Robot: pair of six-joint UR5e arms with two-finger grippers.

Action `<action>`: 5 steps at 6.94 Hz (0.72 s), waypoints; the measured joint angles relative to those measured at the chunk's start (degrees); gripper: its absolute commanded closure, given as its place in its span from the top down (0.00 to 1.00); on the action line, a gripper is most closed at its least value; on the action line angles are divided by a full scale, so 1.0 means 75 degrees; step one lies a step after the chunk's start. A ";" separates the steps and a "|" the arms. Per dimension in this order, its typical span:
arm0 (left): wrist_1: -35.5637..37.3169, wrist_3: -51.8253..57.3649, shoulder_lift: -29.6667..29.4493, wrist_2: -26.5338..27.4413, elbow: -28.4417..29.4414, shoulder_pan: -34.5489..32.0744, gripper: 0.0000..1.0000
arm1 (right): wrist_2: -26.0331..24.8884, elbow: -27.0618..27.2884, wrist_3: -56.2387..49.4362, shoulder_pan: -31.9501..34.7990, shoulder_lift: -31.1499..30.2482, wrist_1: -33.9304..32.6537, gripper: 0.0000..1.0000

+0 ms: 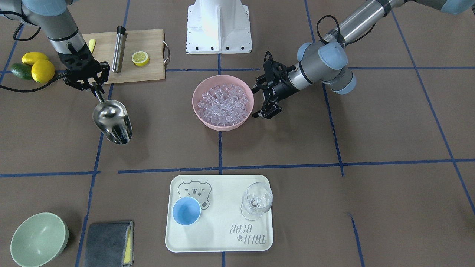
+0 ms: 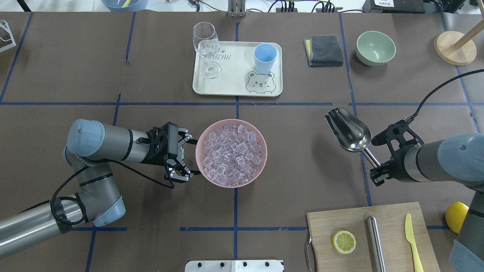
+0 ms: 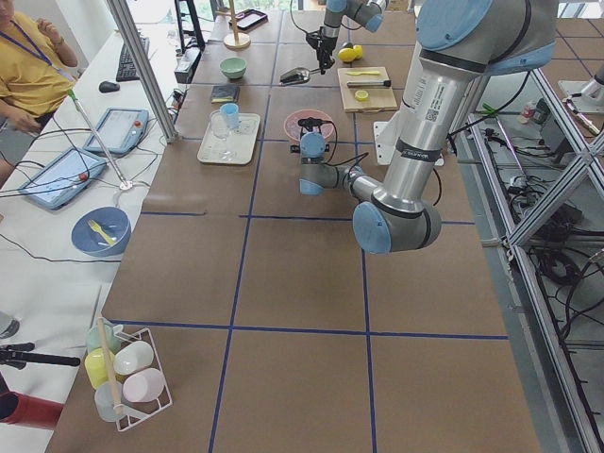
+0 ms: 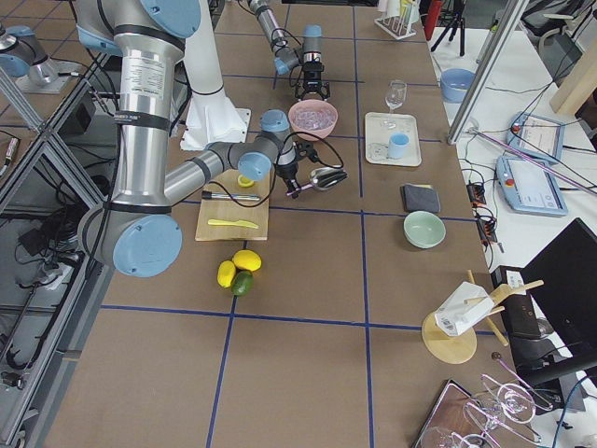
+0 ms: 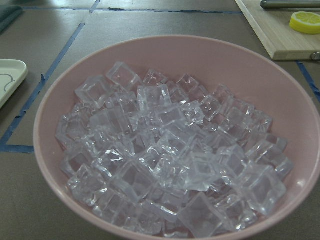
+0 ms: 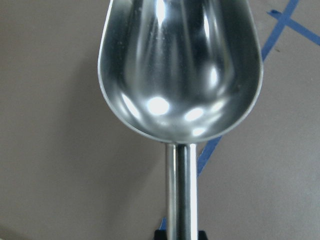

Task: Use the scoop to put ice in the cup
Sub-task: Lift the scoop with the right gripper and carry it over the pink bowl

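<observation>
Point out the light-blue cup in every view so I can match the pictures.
Front-facing: cup lower centre, left part of the bear tray.
Overhead: cup top centre, tray's right part.
Exterior left: cup upper left, small.
Exterior right: cup upper right.
Left wrist: not in it.
Right wrist: not in it.
Shared landmark: the bear tray under it.

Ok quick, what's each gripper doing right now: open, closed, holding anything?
Left gripper: open, empty, beside the round pink bowl of clear ice cubes.
Right gripper: shut on the rod handle of the shiny steel scoop, which is empty.
</observation>
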 measured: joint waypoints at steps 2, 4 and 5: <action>-0.0012 -0.0001 0.0026 -0.0005 -0.0001 0.0007 1.00 | 0.0088 0.0720 -0.1124 -0.0013 0.1186 -0.2620 0.00; -0.0015 -0.0001 0.0030 -0.0004 -0.0008 0.0016 1.00 | 0.0084 0.0959 -0.1298 -0.0294 0.3462 -0.5984 0.00; -0.0015 -0.0004 0.0026 -0.0008 -0.0010 0.0023 1.00 | 0.0057 0.0949 -0.1468 -0.0441 0.4524 -0.7364 0.00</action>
